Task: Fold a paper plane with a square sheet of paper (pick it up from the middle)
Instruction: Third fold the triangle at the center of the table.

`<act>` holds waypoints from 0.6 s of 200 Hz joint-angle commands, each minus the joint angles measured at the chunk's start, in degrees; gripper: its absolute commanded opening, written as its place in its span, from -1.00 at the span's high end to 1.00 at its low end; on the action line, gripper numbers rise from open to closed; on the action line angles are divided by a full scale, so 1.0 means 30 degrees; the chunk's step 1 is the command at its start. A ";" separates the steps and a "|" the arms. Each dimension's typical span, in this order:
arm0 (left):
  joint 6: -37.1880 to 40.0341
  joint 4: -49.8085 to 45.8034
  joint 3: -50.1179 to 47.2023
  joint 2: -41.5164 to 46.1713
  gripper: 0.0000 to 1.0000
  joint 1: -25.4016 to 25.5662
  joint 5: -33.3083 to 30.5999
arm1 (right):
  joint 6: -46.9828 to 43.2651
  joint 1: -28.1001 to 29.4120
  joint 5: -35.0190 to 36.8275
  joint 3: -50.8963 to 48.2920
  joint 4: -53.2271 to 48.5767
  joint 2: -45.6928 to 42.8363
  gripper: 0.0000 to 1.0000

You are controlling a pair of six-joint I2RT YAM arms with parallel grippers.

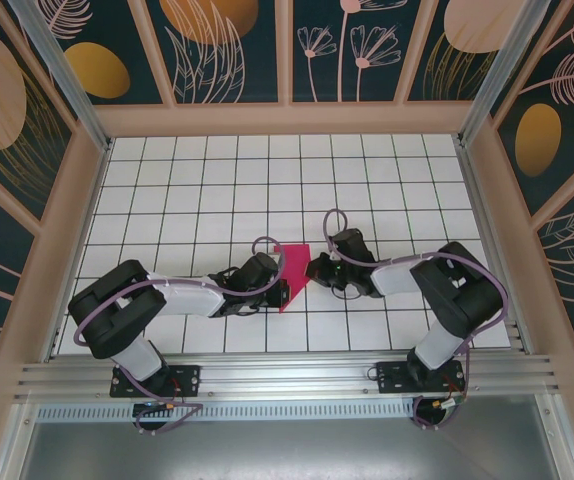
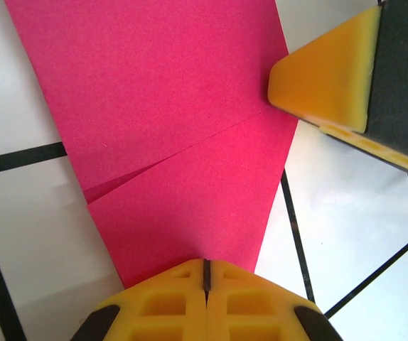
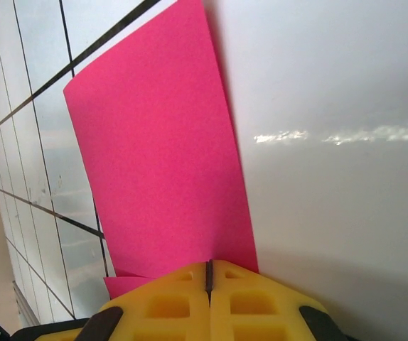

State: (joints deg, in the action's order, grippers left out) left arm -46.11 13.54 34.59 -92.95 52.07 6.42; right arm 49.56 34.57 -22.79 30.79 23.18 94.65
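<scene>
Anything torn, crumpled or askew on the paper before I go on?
Nothing stands out. The creased magenta-pink paper sheet looks smooth and untorn where visible, its folded layer lying clean. The left gripper pinches an edge of it and the right gripper just rests at its edge, jaws shut.

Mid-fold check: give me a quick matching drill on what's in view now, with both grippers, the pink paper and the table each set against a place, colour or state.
Column one:
1. left gripper
2. right gripper
3. sheet of paper
4. table

Column two:
A. white with dark grid lines
B. shut at the paper's right side in the top view
C. magenta-pink, with a fold line across it
D. shut on the paper's left side in the top view

Pairs: 1-D, 2-B, 3-C, 4-A
</scene>
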 commanded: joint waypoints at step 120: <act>0.0712 -0.2242 -0.0369 -0.0659 1.00 -0.0015 -0.0608 | -0.1202 0.0426 -0.1517 0.0410 0.0348 -0.0866 0.80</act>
State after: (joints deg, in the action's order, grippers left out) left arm -45.41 13.54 34.61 -92.95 52.12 6.42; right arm 46.78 33.19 -25.85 30.11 24.60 90.06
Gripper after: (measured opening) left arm 0.070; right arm 0.100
